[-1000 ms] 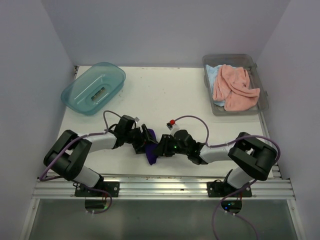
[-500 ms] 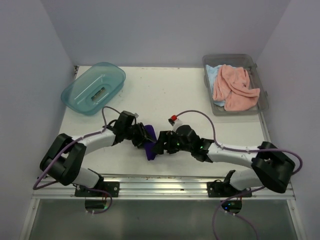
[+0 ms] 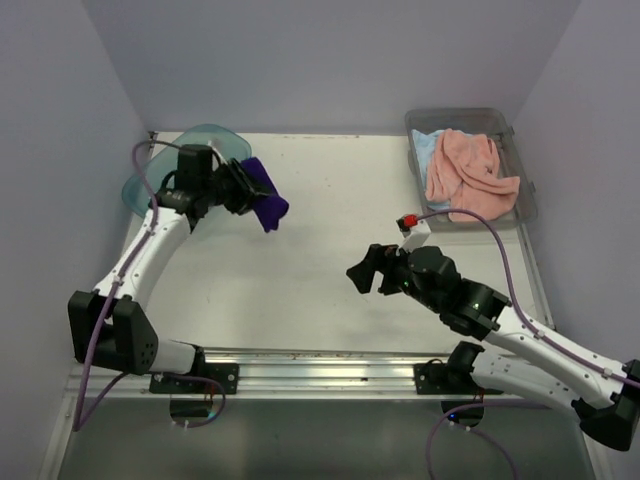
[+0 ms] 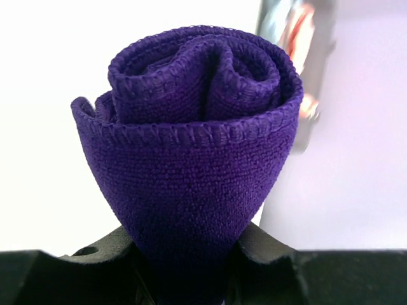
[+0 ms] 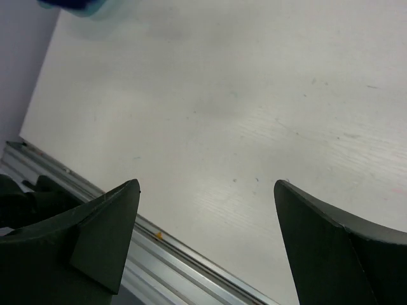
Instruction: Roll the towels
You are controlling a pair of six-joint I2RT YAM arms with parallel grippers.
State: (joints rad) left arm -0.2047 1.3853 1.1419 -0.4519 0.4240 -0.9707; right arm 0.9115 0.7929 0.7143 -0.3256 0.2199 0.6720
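Observation:
A rolled dark purple towel (image 3: 263,194) hangs in the air near the teal tub (image 3: 145,185), and my left gripper (image 3: 240,188) is shut on its middle. In the left wrist view the purple towel (image 4: 197,159) fills the frame as a tight spiral roll pinched between the black fingers (image 4: 267,251). My right gripper (image 3: 364,271) is open and empty above the table, right of centre; the right wrist view shows bare tabletop between its fingertips (image 5: 108,222). A salmon pink towel (image 3: 470,175) and a light blue towel (image 3: 425,150) lie crumpled in the clear grey bin (image 3: 519,217).
The teal translucent tub lies at the far left, partly hidden behind my left arm. The grey bin stands at the far right corner. An aluminium rail (image 3: 320,372) runs along the table's near edge, also seen as the rail (image 5: 191,267) below my right gripper.
My left gripper closed on the purple towel roll and carried it up and to the far left by the tub. My right gripper let go, opened wide and drew back to the right.

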